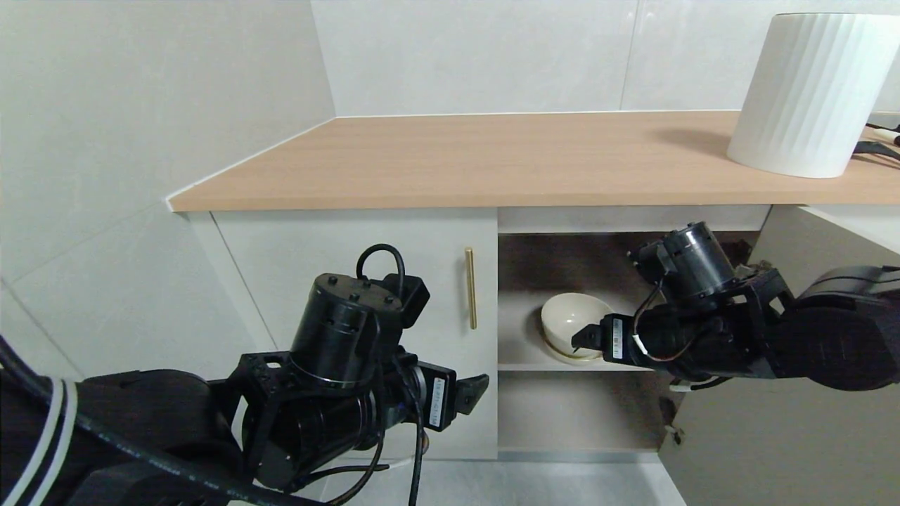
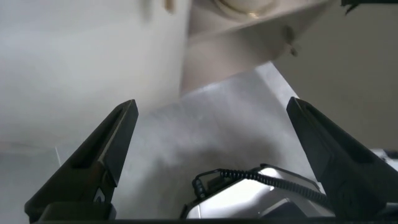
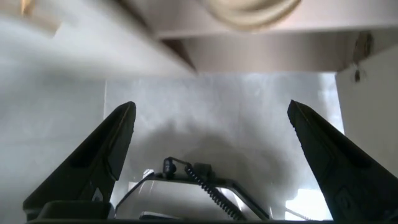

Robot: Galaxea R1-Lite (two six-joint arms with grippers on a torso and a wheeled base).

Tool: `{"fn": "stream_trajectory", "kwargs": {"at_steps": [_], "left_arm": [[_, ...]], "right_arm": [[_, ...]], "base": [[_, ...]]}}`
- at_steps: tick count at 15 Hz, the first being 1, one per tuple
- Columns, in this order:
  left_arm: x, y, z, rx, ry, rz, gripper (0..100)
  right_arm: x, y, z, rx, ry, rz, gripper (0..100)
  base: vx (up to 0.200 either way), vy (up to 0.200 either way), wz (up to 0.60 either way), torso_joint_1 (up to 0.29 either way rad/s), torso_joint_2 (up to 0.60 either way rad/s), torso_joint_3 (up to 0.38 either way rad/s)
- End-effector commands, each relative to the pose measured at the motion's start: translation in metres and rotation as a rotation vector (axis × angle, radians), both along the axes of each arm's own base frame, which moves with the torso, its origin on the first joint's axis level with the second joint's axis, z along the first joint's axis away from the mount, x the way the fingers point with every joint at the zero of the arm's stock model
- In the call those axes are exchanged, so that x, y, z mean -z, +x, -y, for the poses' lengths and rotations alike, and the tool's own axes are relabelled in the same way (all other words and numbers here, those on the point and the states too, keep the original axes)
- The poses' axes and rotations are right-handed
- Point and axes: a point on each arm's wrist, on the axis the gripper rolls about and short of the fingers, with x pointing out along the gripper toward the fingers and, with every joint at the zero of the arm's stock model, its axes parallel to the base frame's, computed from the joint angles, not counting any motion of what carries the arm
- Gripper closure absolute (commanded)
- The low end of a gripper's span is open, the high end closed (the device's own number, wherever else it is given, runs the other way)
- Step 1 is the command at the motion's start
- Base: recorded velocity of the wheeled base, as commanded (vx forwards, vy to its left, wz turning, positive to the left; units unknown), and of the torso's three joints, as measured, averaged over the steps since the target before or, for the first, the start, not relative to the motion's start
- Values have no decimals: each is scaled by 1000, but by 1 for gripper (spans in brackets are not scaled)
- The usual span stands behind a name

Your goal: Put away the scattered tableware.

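Right gripper (image 1: 587,341): fingers spread wide with nothing between them; in the right wrist view (image 3: 211,112) only floor shows in the gap.
Right gripper place: at the front edge of the open cabinet's shelf, pointing towards the bowl.
Bowl (image 1: 573,320): cream, upright, just ahead of the right gripper's fingertips and not between them; whether a fingertip touches it cannot be told. A second cream rim shows under it.
Shelf (image 1: 520,348): carries the bowl, level with the right gripper and just beyond it.
Left gripper (image 1: 474,390): fingers also wide apart and holding nothing; the left wrist view (image 2: 212,106) shows bare floor between them.
Left gripper place: lower than the right gripper and well apart from it, in front of the closed door, its fingers pointing towards the open compartment.
Closed door (image 1: 337,253): pale, just behind the left gripper; its brass handle (image 1: 470,288) stands upright above the left fingertips.
Open door (image 1: 745,436): swung out on the far side of the right gripper.
Countertop (image 1: 492,154): wood-toned, above both grippers.
White ribbed container (image 1: 808,91): stands on the countertop, above the right arm.
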Motion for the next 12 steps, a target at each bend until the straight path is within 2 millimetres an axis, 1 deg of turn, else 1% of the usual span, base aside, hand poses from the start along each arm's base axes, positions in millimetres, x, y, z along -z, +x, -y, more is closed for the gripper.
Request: {"fn": "stream_trajectory", "kwargs": {"at_steps": [1, 12], "left_arm": [[0, 0, 0, -1, 0, -1, 0], [0, 0, 0, -1, 1, -2, 0]], "right_arm": [[-2, -2, 1, -2, 4, 6, 0], [-1, -2, 1, -3, 1, -1, 0]], "base": [[-200, 0, 0, -7, -2, 7], [-200, 0, 0, 3, 2, 2]]}}
